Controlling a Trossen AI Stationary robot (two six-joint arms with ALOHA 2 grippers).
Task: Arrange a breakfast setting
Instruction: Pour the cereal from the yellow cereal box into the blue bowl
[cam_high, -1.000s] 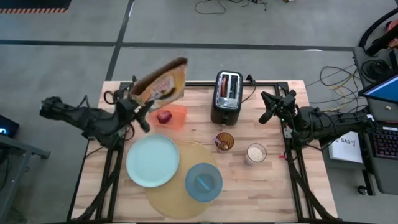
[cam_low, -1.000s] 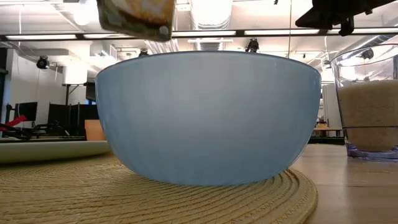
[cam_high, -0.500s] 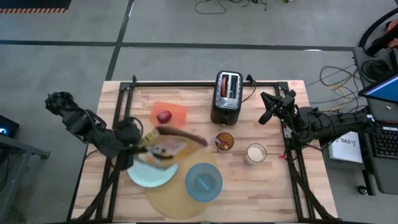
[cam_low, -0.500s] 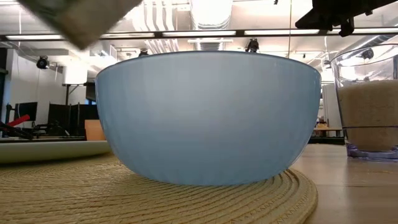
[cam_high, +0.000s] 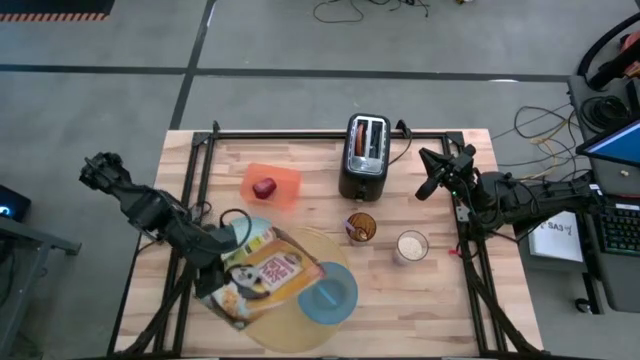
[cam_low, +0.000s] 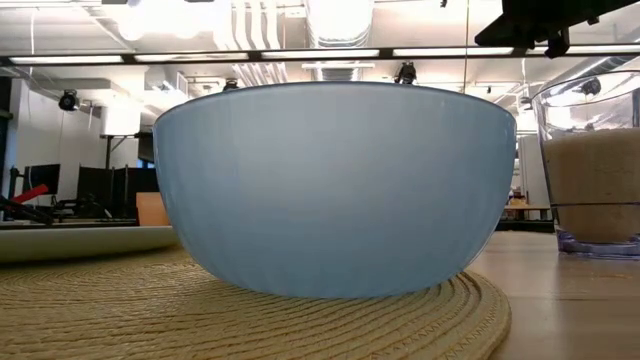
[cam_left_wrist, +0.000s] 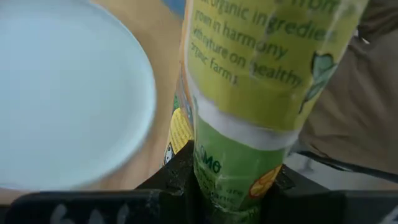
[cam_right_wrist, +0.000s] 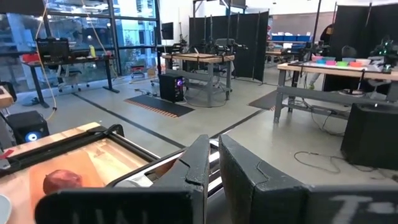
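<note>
Cereal step in hand, judging by the layout: cereal box (cam_high: 262, 277) clamped in the left gripper (cam_high: 222, 258) and carried low above the round tan placemat (cam_high: 330, 252) and the pale blue plate (cam_left_wrist: 62, 93), near the front left part of the wooden table (cam_high: 440, 300). In the left wrist view, both dark fingers (cam_left_wrist: 177, 171) pressed on the green and yellow side of the box. Next move probably calling for the open end brought above the smaller blue bowl (cam_high: 328, 292), then a slow tilt; too fast, and cereal may scatter on the mat.

Right gripper (cam_high: 428, 172) waiting near the right rear corner, fingers almost together, nothing between them.

Black toaster (cam_high: 364, 156) at the middle of the rear edge. Red apple (cam_high: 264, 187) on an orange tray (cam_high: 286, 178), toward the rear left. Glass with pale contents (cam_high: 411, 246) and a small cup (cam_high: 360, 228) near the table's middle.

Hidden or unclear:
- Plate mostly covered by the box from above; only a small part visible.
- Open end of the box not to make out.
- Inside of the bowl not clear; low view filled by its wall.
- Spoon not found; bagel half in the toaster's left slot.
</note>
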